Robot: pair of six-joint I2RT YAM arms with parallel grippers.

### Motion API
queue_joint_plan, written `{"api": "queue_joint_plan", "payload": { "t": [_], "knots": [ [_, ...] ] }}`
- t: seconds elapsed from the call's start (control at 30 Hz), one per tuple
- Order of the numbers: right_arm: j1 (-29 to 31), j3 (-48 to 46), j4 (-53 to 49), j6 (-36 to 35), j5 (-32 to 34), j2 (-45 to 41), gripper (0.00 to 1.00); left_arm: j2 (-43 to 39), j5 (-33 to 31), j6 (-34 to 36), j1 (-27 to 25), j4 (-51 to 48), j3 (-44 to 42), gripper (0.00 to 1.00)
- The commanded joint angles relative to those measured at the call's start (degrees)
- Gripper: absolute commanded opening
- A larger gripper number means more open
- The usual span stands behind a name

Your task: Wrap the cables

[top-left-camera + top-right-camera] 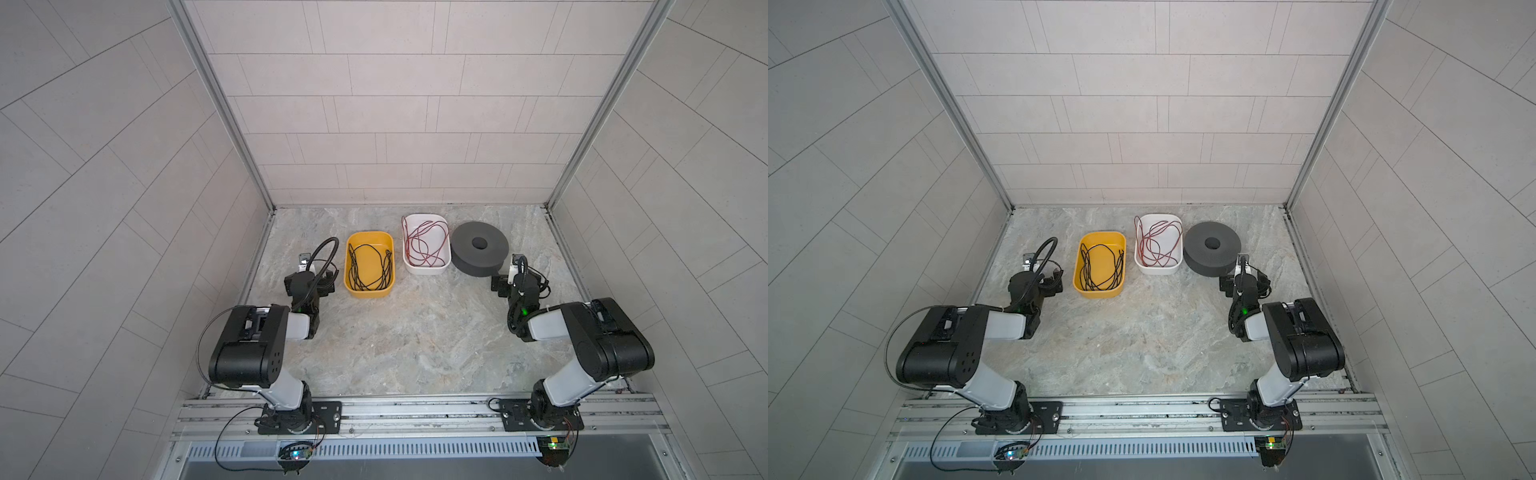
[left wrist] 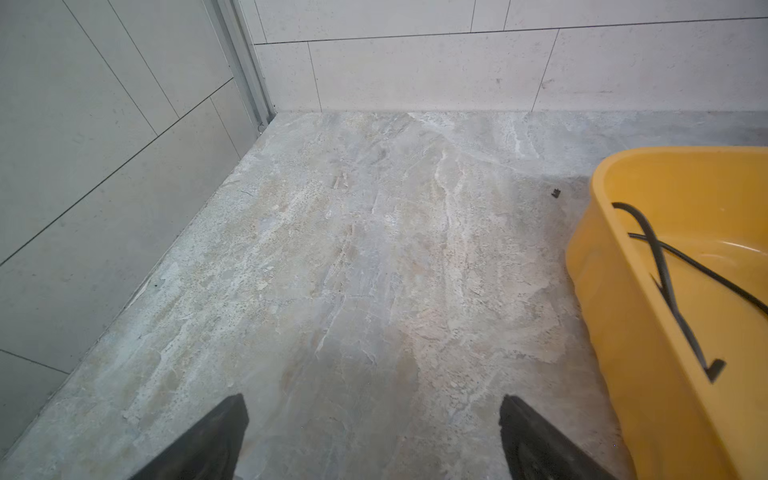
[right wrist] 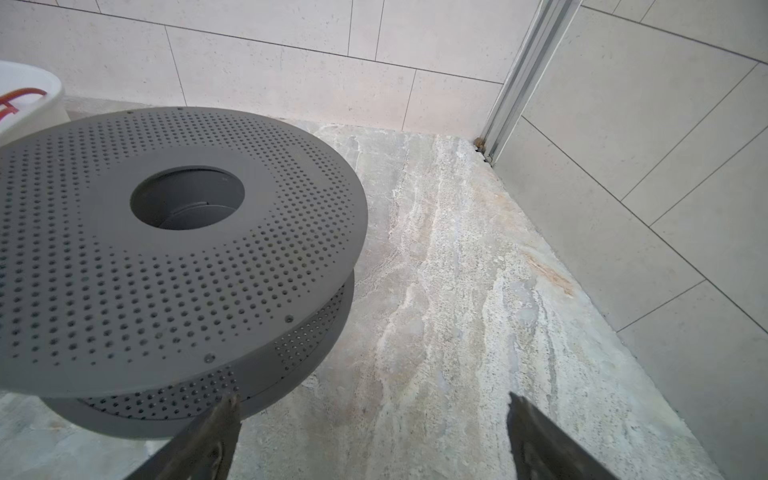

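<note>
The cables are a thin red wire in a white bin and a thin black wire (image 1: 369,266) (image 1: 1101,267), loosely looped inside a yellow bin (image 1: 347,272) (image 1: 1076,276) in both top views. In the left wrist view a few strands of the black wire (image 2: 667,274) cross the yellow bin's wall (image 2: 615,316). My left gripper (image 2: 374,415) (image 1: 309,276) stands open over bare floor just left of the yellow bin, nothing between its fingers. My right gripper (image 3: 374,415) (image 1: 517,278) is open too, beside a grey perforated spool (image 3: 166,270) (image 1: 480,249), one fingertip (image 3: 226,415) close to the spool's lower flange.
A white bin (image 1: 426,271) (image 1: 1158,271) holding a thin red wire (image 1: 424,243) sits between the yellow bin and the spool. Tiled walls close off the left, right and back. A small black scrap (image 2: 555,193) lies on the floor near the yellow bin.
</note>
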Motion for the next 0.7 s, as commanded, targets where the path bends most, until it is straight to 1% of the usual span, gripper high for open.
{"api": "queue_joint_plan", "payload": {
  "t": [0.0, 0.67],
  "knots": [
    [-0.10, 0.56, -0.26, -0.55, 0.01, -0.87, 0.99, -0.18, -0.03, -0.46, 0.06, 1.36, 0.26, 1.00],
    [-0.19, 0.37, -0.19, -0.42, 0.01, -0.85, 0.99, -0.19, 0.11, -0.93, 0.31, 1.27, 0.26, 1.00]
  ]
}}
